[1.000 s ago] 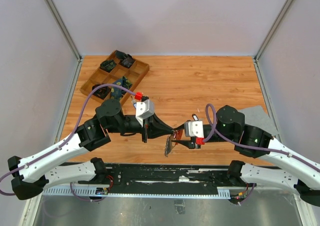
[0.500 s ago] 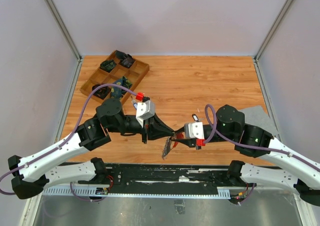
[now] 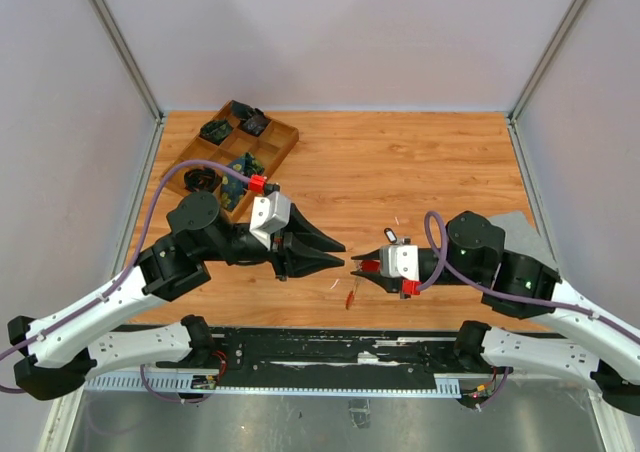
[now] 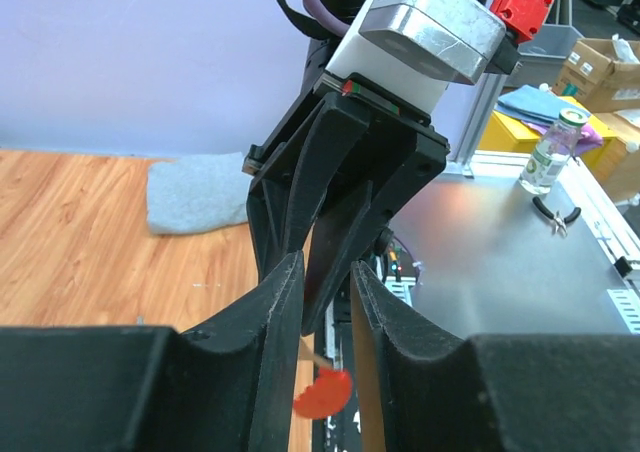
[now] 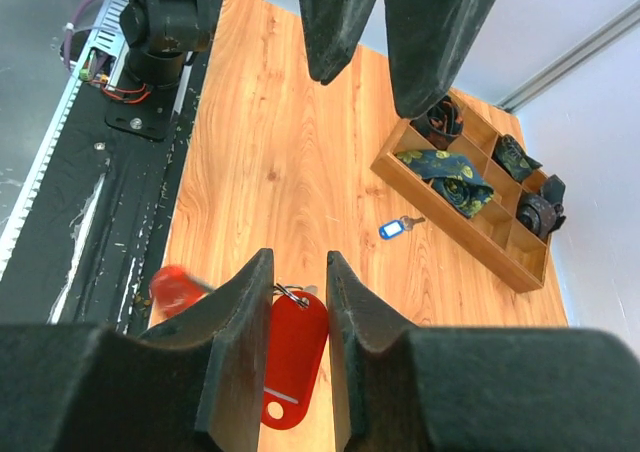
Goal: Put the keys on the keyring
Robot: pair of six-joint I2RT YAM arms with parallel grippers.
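Note:
My right gripper [image 3: 358,269] is shut on a red plastic key tag [image 5: 295,362] that has a small wire ring [image 5: 290,294] at its top. A blurred red piece on a thin stem [image 5: 172,287] hangs from that ring. It also shows in the top view [image 3: 350,298] and in the left wrist view [image 4: 322,394]. My left gripper [image 3: 338,253] is open and empty, a little to the left of the right gripper and pointing at it. No silvery strap and no yellow key are in view.
A key with a blue tag [image 5: 392,229] lies on the table behind the grippers. A wooden compartment tray [image 3: 285,137] with dark items stands at the back left. A grey cloth [image 3: 515,230] lies at the right edge under the right arm.
My left gripper has opened and moved up a little. The silvery piece that hung between them no longer shows. A red piece now swings below the right gripper.

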